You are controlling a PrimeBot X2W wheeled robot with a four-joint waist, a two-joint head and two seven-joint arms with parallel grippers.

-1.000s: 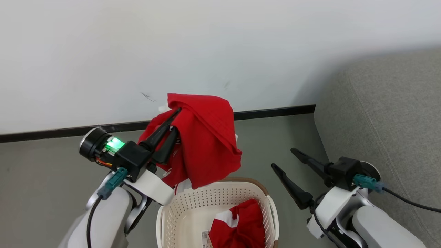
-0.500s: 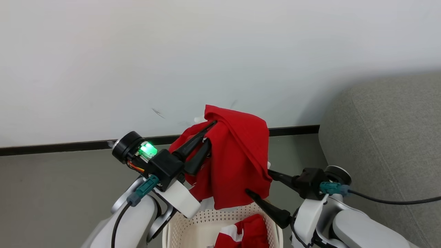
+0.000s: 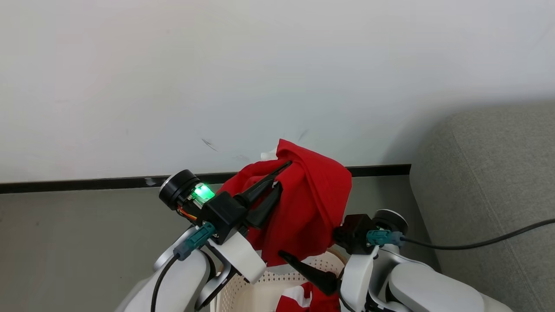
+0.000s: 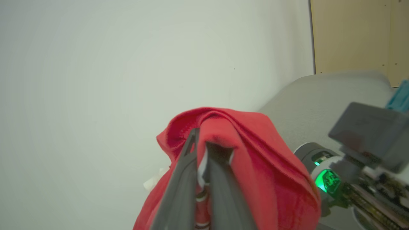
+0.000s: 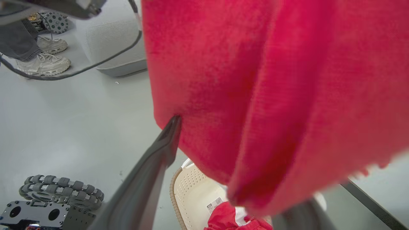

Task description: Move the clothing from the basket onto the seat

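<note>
Left fingers (image 4: 182, 185) clamping red clothing (image 3: 312, 208), right fingers (image 5: 150, 179) spread apart, right wrist view adds shoes (image 5: 43, 64)

My fingers (image 3: 260, 190) are black against the clothing (image 3: 318, 203), plain bright red with a little white trim; the basket (image 5: 198, 191) is cream-white, dotted all over with small holes, under a brown rim. The seat (image 3: 490, 173) is grey with a fine woven fleck, the wall (image 3: 217, 65) white, the skirting (image 3: 86, 184) black, the floor (image 3: 65, 242) dull grey, and the light (image 3: 200, 191) on my left wrist green.
</note>
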